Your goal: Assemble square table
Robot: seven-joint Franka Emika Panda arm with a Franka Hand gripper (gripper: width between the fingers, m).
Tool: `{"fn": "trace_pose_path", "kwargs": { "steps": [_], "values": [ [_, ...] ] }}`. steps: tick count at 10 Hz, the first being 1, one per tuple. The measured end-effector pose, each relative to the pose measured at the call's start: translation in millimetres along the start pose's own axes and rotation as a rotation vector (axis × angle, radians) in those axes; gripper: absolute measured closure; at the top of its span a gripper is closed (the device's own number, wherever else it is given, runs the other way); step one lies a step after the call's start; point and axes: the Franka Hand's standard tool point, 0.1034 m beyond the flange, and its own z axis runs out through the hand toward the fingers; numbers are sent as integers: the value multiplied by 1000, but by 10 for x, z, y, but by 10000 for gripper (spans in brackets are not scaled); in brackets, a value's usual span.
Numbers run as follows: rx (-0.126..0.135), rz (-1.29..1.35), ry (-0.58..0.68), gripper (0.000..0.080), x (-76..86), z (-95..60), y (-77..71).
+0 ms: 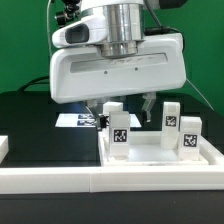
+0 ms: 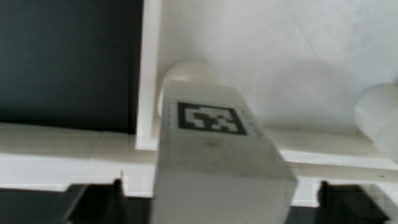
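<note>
The square table's white top (image 1: 110, 181) lies flat at the front like a tray with a raised rim. Four white tagged legs stand upright on it: two (image 1: 117, 126) toward the exterior view's left and two (image 1: 170, 117) (image 1: 188, 136) toward its right. My gripper (image 1: 123, 115) hangs over one of the left legs with a finger on each side. In the wrist view that leg (image 2: 214, 125) runs up between the dark fingers (image 2: 98, 197), with a narrow gap showing on each side. The jaws stand open around it and do not touch. The top's rim (image 2: 150, 45) shows beside the leg.
The marker board (image 1: 76, 120) lies on the black table behind the top. A white part (image 1: 3, 149) sits at the exterior view's left edge. Another leg (image 2: 379, 110) shows at the edge of the wrist view. A green wall stands behind.
</note>
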Motion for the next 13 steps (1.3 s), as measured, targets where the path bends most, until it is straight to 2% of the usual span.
{"fn": "trace_pose_path", "kwargs": {
  "steps": [1, 2, 7, 9, 11, 13],
  "values": [
    [-1, -12, 2, 425, 0, -2, 19],
    [-1, -10, 2, 511, 0, -2, 18],
    [0, 9, 2, 511, 0, -1, 17],
    [4, 169, 3, 511, 2, 3, -2],
    [-7, 372, 26, 509, 11, 19, -59],
    [-8, 585, 44, 509, 6, 22, -35]
  ]
}}
